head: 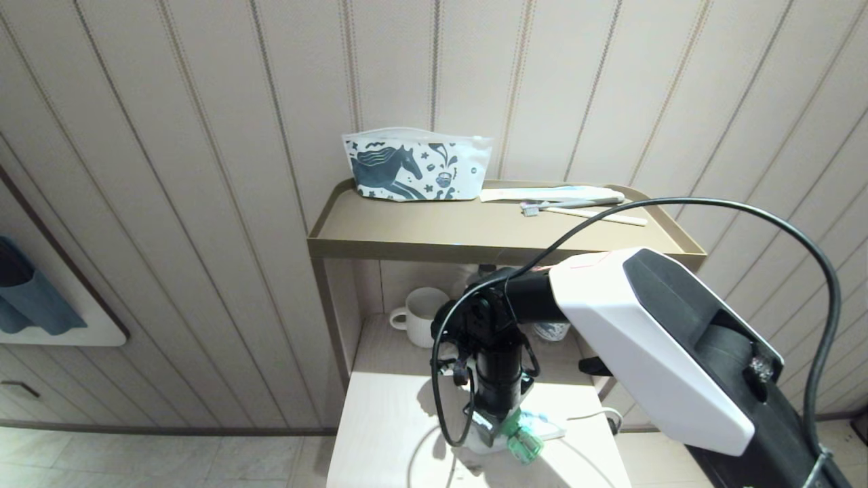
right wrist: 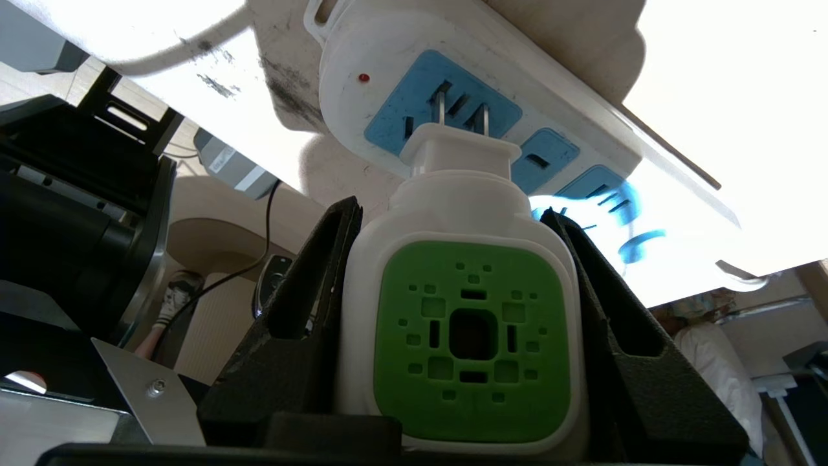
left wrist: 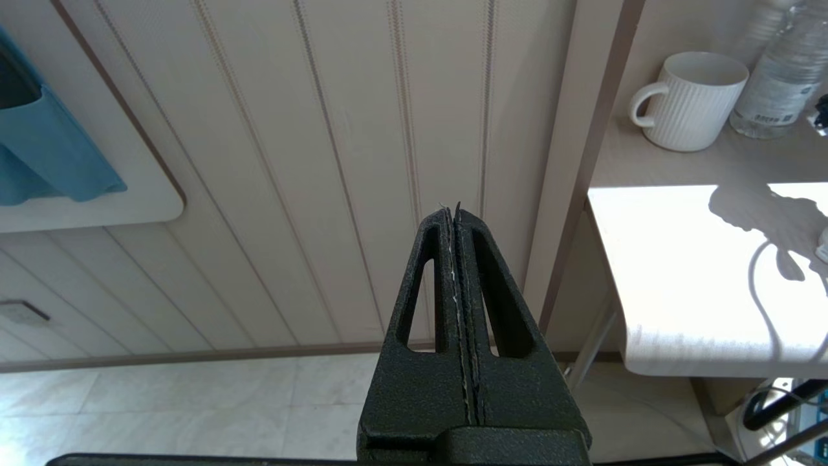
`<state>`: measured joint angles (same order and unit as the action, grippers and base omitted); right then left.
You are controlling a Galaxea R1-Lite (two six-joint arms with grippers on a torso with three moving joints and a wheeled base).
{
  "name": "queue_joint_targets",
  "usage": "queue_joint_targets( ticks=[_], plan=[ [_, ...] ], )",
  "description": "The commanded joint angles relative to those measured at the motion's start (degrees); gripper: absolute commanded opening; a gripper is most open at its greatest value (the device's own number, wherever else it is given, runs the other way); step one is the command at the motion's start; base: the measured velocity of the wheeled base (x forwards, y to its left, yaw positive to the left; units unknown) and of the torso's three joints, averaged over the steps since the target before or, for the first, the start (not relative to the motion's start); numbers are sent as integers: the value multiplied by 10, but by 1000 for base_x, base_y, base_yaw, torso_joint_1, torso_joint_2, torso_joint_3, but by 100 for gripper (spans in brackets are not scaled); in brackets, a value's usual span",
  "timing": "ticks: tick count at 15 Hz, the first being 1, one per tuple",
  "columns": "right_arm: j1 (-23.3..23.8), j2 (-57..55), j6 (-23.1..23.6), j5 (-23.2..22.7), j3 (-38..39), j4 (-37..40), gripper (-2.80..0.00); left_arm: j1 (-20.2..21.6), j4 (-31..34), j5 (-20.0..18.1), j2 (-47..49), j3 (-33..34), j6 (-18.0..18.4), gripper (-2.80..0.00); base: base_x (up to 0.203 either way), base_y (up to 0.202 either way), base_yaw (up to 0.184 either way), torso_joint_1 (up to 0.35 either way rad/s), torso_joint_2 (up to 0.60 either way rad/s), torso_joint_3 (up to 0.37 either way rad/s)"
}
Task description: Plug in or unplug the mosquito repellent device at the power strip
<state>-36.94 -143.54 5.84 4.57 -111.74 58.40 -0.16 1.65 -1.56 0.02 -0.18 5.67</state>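
The right gripper [right wrist: 462, 336] reaches down over the near edge of the low table [head: 386, 420], its jaws clamped on the two sides of the mosquito repellent device [right wrist: 462, 304]; the green vented face lies toward the wrist camera so that the plug end points away, straight at the power strip [right wrist: 517, 110]. The strip lies flat on the table near its near right part, with its white cord [head: 590, 415] running off to the right. The two metal prongs stand at the end socket beside the small red light, with bare metal still showing between the plug body and the blue face, so the plug is at most partly seated; whether the tips are inside the slots I cannot tell. A side grip like this leaves the prongs clear and lets the arm push or pull along the line of the prongs. The left gripper [left wrist: 458, 278] hangs parked off the table's left, jaws pressed together on nothing. A white mug [head: 422, 315] stands far back under the shelf [head: 488, 234].
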Motion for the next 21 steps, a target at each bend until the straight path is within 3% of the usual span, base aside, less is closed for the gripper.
queue_joint_targets(
  ticks=[1,21],
  plan=[
    [1,-2,0,1,0,-1,-280,0,0,0,1,0,0,-280,0,0,0,0,0,0],
    [-4,-19,-1,20,-2,-38,-280,1,0,0,1,0,0,-280,0,0,0,0,0,0]
  ],
)
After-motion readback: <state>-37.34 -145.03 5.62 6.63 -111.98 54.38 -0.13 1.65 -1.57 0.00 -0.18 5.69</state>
